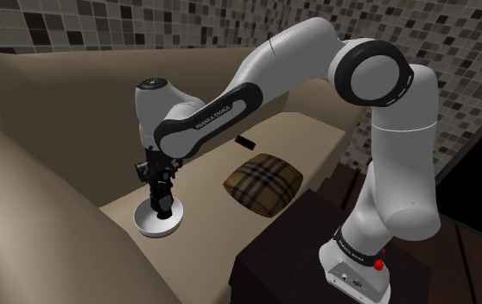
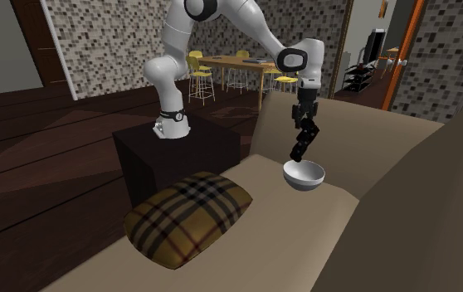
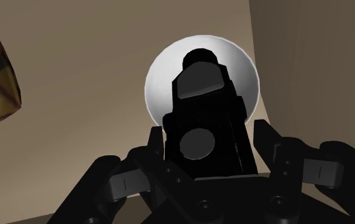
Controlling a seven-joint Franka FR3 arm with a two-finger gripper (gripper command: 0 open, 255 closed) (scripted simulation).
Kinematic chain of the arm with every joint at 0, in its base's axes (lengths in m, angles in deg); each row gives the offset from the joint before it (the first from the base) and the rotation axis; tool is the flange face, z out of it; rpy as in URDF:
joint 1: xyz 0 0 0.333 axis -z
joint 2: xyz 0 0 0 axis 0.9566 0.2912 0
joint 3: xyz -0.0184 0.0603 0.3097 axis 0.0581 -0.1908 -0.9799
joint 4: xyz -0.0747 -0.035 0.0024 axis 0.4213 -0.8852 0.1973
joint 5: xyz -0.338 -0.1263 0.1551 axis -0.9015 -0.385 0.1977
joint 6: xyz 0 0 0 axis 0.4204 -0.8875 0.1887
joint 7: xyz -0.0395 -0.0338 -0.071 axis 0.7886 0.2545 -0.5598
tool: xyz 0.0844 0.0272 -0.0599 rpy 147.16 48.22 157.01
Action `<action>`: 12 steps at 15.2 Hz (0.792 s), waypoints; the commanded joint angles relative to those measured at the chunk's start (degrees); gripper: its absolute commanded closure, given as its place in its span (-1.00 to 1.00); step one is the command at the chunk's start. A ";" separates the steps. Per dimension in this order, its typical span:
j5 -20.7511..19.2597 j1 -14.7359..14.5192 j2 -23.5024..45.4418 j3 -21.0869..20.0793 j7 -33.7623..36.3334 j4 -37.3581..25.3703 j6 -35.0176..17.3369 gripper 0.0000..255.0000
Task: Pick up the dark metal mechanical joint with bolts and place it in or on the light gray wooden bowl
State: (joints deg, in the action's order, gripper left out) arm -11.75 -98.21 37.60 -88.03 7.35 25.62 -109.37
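Just over the bowl (image 3: 160, 83), our gripper (image 3: 209, 143) clasps the joint (image 3: 201, 118) by its upper end; we judge it stiff, heavy, slippery.

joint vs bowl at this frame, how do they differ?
Colour: the joint is black, the bowl pale grey-white.
Shape: the joint is long and blocky, the bowl round and shallow.
Support: the joint hangs clasped by the jaws, while the bowl rests on the beige seat.
Shared: both are plain, and the joint is centred over the bowl.
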 commanded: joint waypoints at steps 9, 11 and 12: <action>0.31 0.00 -1.21 -0.20 -0.20 -0.29 1.42 -1.00; 0.92 -0.03 -3.43 -0.57 -0.58 -1.05 4.39 -1.00; 1.15 -0.05 -4.24 -0.70 -0.72 -1.44 5.59 -1.00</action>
State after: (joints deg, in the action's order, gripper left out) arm -10.89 -98.37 34.41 -88.61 6.96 24.41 -105.10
